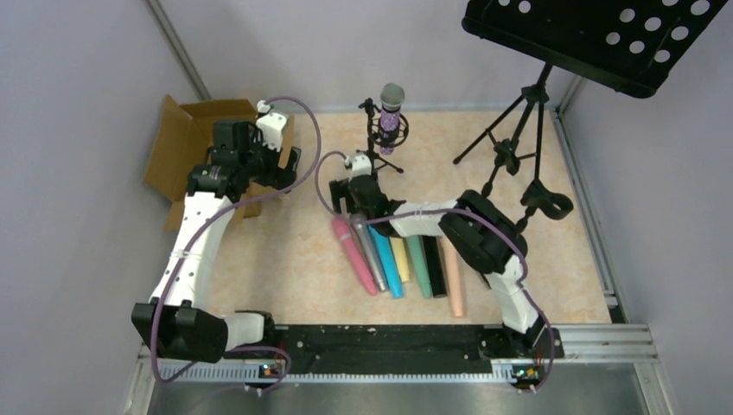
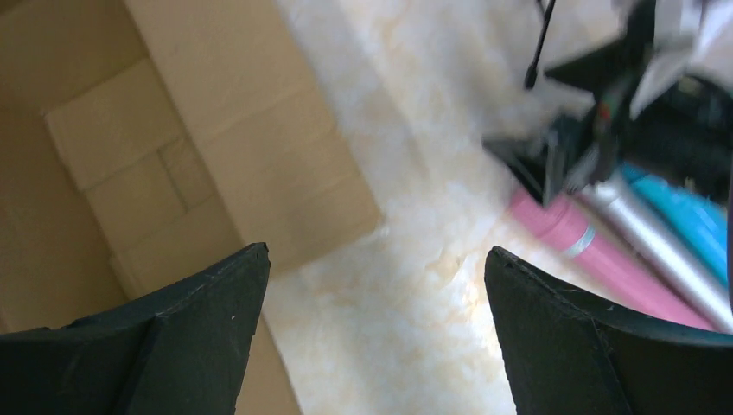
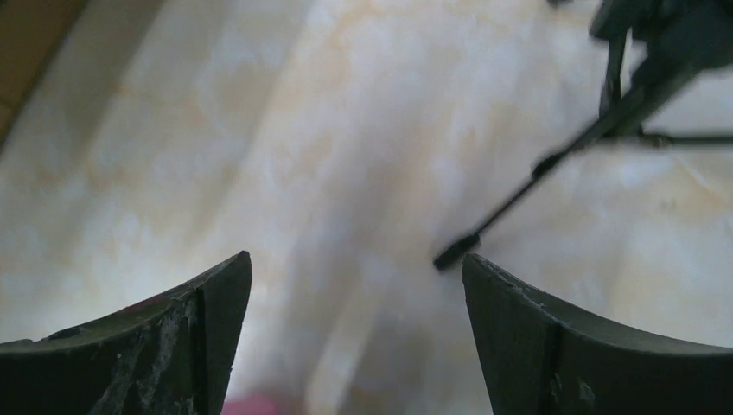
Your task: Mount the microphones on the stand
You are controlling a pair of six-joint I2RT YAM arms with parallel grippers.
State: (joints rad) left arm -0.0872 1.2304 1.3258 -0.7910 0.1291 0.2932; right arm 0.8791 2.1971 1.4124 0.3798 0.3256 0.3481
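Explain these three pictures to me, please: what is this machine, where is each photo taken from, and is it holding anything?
These are two robot arms bolted at the near edge of a table. The wide picture comes from a camera above and behind them. The other two come from cameras on the wrists, so the dark wedges at the bottom of each are that arm's own fingers. The left gripper hangs open near a cardboard box. The right gripper is open too, above the far ends of a row of microphones lying side by side on the table: pink, silver, blue, yellow, teal, black and peach. Neither holds anything. One purple microphone already sits upright in a small tripod stand. A bigger black music stand is at the far right.
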